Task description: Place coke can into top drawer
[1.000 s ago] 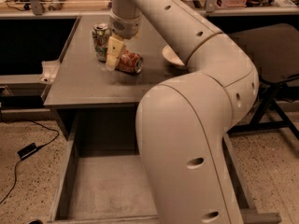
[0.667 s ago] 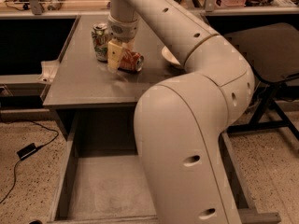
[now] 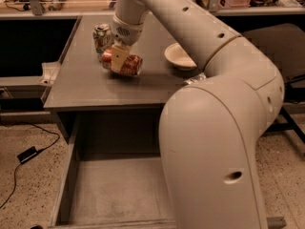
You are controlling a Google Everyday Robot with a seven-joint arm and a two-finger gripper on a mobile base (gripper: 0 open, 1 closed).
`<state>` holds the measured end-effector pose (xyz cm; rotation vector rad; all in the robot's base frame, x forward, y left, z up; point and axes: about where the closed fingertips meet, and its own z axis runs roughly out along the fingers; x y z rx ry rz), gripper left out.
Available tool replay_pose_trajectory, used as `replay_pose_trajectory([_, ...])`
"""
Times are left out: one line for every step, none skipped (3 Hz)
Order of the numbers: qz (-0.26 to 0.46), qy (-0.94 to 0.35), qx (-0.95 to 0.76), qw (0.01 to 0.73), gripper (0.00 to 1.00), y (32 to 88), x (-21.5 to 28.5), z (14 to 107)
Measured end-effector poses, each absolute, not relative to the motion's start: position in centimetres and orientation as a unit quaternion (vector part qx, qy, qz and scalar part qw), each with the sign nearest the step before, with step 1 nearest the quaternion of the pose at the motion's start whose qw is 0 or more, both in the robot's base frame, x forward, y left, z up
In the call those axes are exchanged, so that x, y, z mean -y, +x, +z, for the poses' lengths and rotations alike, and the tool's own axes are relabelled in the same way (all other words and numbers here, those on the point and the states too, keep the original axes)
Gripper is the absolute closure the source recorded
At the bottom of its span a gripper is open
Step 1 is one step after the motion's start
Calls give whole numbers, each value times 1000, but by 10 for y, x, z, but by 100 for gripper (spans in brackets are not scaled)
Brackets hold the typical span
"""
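The coke can [image 3: 129,65] is red-orange and lies on its side on the cabinet top [image 3: 81,85], just right of a green-and-white can. My gripper [image 3: 119,58] comes down on it from above. One pale finger [image 3: 118,60] crosses the can's middle, and the gripper is closing on the can. The can is at or just above the surface. The top drawer [image 3: 114,194] is pulled open below the cabinet front. Its grey scuffed bottom is bare, and my arm covers its right part.
A green-and-white can [image 3: 102,36] stands upright just behind and left of the coke can. A pale bowl [image 3: 178,57] sits on the cabinet top to the right. A black cable and adapter [image 3: 27,154] lie on the floor at left.
The gripper has dropped a little further onto the coke can, and its finger now sits across the can's middle. The can has shifted slightly left.
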<state>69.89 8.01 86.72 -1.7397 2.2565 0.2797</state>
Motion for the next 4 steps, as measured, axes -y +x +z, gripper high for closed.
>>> replay_pose_trajectory([121,-640,-739,170,94,673,-88,888])
replay_pose_trajectory([126,-668,-715,161,100,638,-94,895])
replay_pose_trajectory([121,-680,-715,108,100,594,-92,879])
replay_pose_trajectory([101,-676,-725,87,100,558,-84,872])
